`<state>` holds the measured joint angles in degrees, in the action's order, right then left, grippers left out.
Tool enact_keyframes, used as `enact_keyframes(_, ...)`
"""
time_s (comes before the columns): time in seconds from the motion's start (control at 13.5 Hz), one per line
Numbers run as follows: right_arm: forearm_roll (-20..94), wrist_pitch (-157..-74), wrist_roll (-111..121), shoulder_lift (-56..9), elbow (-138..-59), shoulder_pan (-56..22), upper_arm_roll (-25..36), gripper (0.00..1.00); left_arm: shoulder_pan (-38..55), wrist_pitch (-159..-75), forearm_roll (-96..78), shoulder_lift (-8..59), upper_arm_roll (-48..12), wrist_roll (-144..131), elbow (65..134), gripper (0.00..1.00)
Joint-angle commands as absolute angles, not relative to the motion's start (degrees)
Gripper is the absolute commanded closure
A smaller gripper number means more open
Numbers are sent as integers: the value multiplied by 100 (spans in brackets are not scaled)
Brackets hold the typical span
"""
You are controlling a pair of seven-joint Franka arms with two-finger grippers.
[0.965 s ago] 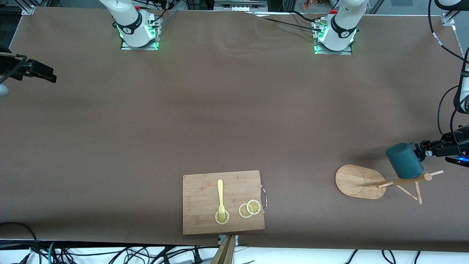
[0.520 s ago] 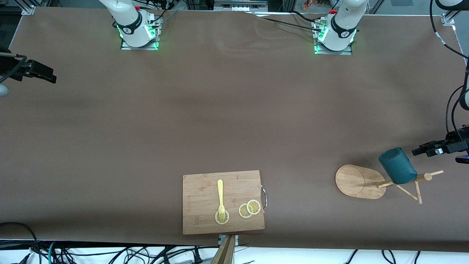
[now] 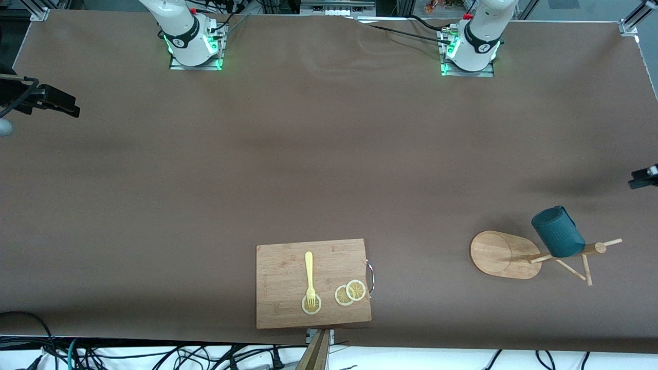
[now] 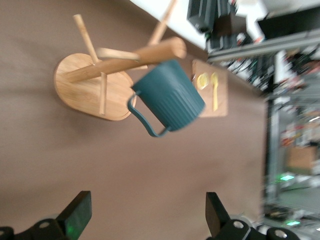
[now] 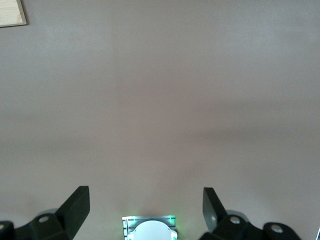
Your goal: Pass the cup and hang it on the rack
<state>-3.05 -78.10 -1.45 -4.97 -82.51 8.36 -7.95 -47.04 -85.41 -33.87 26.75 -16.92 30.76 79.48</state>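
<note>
— Where is the cup point(image 3: 557, 231) now?

— It hangs on the rack point(image 3: 506, 254), at the left arm's end of the table. Its open end is over one peg near the top of the pole point(image 4: 122, 61), and the body tilts to one side. No gripper touches it.

— And the rack itself?

— Its oval base point(image 4: 85, 90) is flat on the table point(image 3: 308, 169). Thin pegs point(image 3: 586, 269) stick out from the pole, and the cup sits between them.

— Where is the left gripper point(image 4: 145, 220)?

— It is over the bare table, near the edge at the left arm's end, apart from the cup. In the front view only a small dark part point(image 3: 644, 178) shows. In the left wrist view its two fingers point(image 4: 77, 214) are wide apart, with nothing between them.

— What about the right gripper point(image 5: 145, 210)?

— It waits over the right arm's end of the table, at the edge of the front view point(image 3: 46, 100). Its fingers point(image 5: 75, 205) are also apart and hold nothing.

— What else is around?

— A cutting board point(image 3: 313, 283) lies nearer to the front camera, about the middle of the table, well apart from the rack. On it there is a yellow fork point(image 3: 309, 275) and lemon slices point(image 3: 350, 292); the fork's prongs rest on one slice point(image 3: 311, 304). Nothing stands between the board and the rack.
</note>
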Motion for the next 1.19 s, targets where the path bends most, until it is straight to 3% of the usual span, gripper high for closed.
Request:
enact_keyframes(0.0,-369,-7866,-53,-448,-8323,835,-800,0,-3705,-8631,-2464,1498,-1137,3305,8437,0)
enact_keyframes(0.22,-378,-7893,-44,-448,-8288,853,-791,0,-1528,-8718,-1479,461,172,3121,9006,0)
enact_keyframes(0.45,-378,-7901,-44,-475,-8279,853,-791,0,-557,-9157,-599,-595,281,1981,10016,0)
enact_keyframes(0.67,-378,-7893,-35,-475,-8279,861,-791,0,-299,-9544,164,-1071,141,1487,10765,0)
enact_keyframes(1.11,-378,-7901,-9,-483,-8279,861,-791,0,-290,-9554,299,-1063,-62,1362,10758,0)
